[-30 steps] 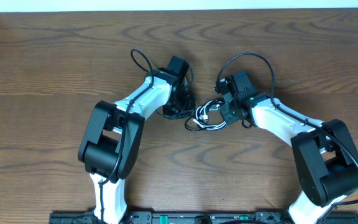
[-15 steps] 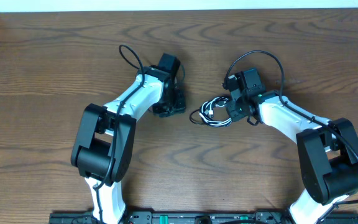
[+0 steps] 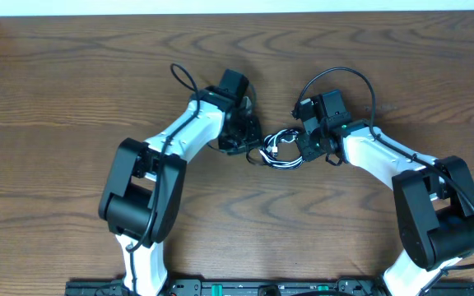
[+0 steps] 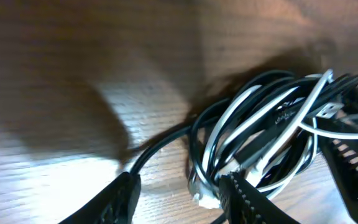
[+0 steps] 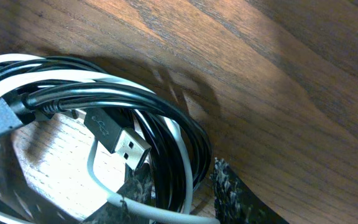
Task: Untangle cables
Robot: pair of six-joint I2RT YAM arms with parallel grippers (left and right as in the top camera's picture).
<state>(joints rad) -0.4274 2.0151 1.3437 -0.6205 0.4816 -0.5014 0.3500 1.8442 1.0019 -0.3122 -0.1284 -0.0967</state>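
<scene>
Left claw [image 4: 178, 190]: apart now, back at the cables [image 3: 280, 152] (bundle still knotted).
Right claw [image 5: 179, 183]: clamped on cables.
Meaning: regrasp pending.

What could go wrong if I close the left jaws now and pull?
The black and white cables lie coiled together, so the open left jaws may catch several strands and tighten the tangle. The right jaws seem to pinch both colours, so pulling may just drag the bundle. The USB plug sits inside the loops and could snag.
</scene>
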